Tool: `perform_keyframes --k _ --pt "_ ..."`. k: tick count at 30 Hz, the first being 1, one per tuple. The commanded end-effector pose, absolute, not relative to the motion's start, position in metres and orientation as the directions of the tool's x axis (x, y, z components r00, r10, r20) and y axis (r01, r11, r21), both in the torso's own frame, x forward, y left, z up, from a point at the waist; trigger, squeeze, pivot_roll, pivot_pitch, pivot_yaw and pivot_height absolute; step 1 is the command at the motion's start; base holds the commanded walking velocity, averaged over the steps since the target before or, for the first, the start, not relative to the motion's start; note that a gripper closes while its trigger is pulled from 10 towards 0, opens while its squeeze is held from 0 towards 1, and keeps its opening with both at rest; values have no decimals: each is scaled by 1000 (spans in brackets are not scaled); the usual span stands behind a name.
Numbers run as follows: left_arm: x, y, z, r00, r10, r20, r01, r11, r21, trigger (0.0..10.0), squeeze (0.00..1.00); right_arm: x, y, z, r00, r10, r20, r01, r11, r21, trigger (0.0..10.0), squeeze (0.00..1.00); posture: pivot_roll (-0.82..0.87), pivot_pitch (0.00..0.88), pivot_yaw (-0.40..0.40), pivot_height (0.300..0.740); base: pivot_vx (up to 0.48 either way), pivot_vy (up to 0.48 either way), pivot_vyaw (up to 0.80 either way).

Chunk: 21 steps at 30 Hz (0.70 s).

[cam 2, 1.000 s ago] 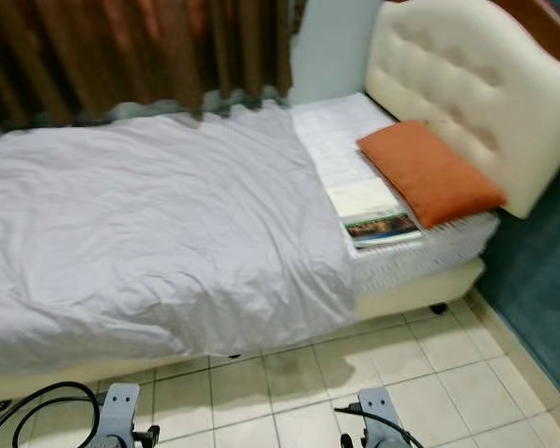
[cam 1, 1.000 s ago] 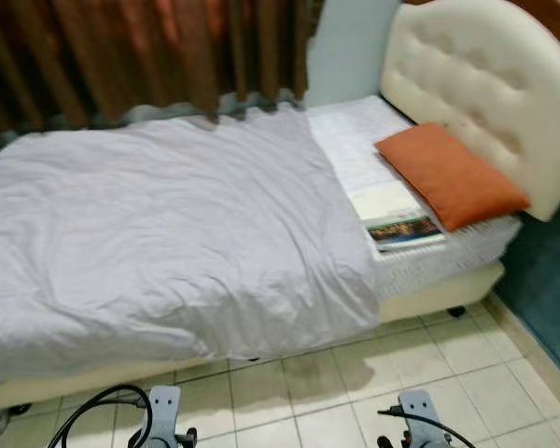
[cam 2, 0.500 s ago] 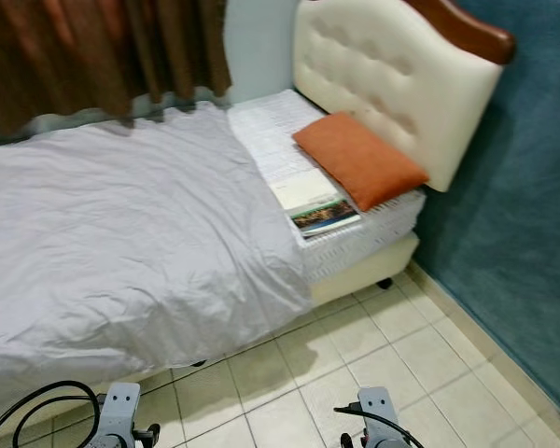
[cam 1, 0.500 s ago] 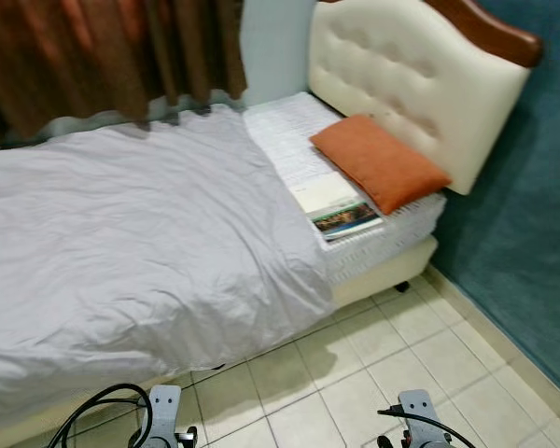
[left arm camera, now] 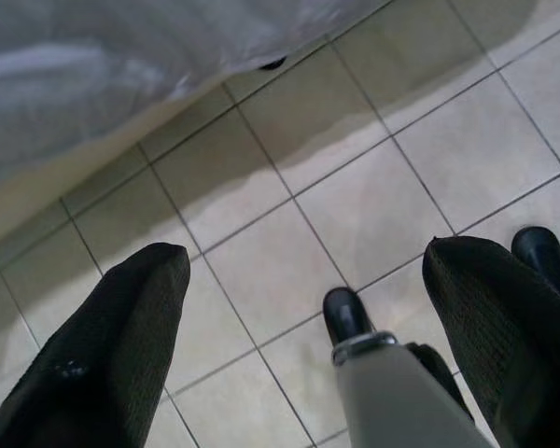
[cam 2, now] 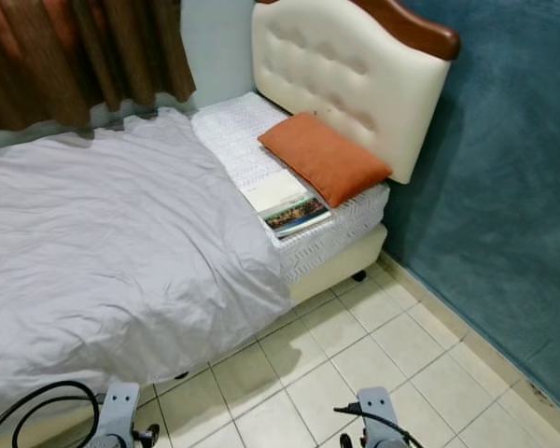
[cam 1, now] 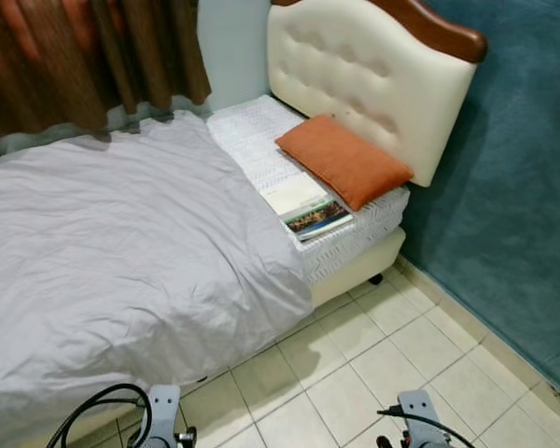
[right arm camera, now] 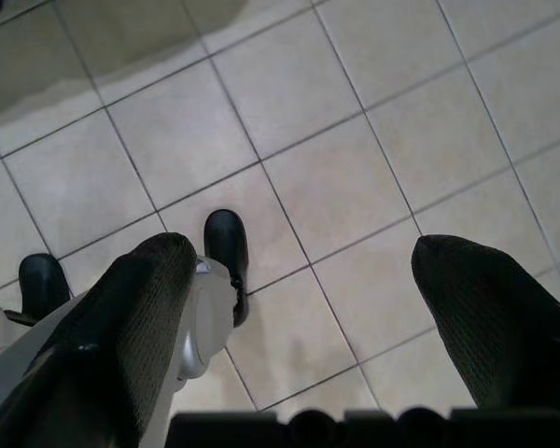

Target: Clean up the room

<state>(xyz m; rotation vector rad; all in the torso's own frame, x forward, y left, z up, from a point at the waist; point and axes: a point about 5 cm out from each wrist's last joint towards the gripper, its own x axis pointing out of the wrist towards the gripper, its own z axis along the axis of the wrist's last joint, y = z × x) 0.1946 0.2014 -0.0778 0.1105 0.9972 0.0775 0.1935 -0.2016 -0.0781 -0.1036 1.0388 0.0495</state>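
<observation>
- Bed (cam 1: 355, 266) across the upper and middle frame, cream headboard (cam 1: 364, 79) at upper right against a teal wall (cam 1: 513, 215).
- Grey duvet (cam 1: 121, 252) spread over most of the mattress, wrinkled, its edge hanging over the near side.
- Orange pillow (cam 1: 343, 161) flat at the head end, touching the headboard.
- Book (cam 1: 317, 219) just beside the pillow, at the mattress edge; pale sheet or second book (cam 1: 296, 194) touching it on the far side, cannot tell which.
- Brown curtain (cam 1: 84, 51) at upper left, behind the bed.
- Pale tiled floor (cam 1: 383, 355) in the lower right.
- Left gripper (left arm camera: 308, 345) hanging low over the tiles near the bed edge; fingers (left arm camera: 112, 355) spread wide, nothing held.
- Right gripper (right arm camera: 299, 336) hanging low over the tiles; fingers (right arm camera: 485, 327) spread wide, nothing held.
- Robot's black feet (right arm camera: 226, 245) on the tiles beneath the grippers.
- Black cable (cam 1: 98, 406) looped at lower left by the left arm.
</observation>
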Motion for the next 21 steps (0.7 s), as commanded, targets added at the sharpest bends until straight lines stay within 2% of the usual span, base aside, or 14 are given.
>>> perform_keyframes --k 1,6,21 --pt "229 176 -62 578 -18 -816 351 908 228 10000 0 206 -203 -72 498 -36 -867 -151 980 -127 10000 0 -175 0 82 740 0 -480 -763" --pt "228 176 -62 576 -20 -817 349 910 224 10000 0 205 -203 -72 498 -36 -866 -150 980 -127 10000 0 -176 0 82 740 0 -480 -763" --pt "228 172 -63 577 -33 -816 347 915 208 10000 0 205 -207 -72 501 -52 -864 -143 979 -142 10000 0 -194 0 87 740 0 0 -761"
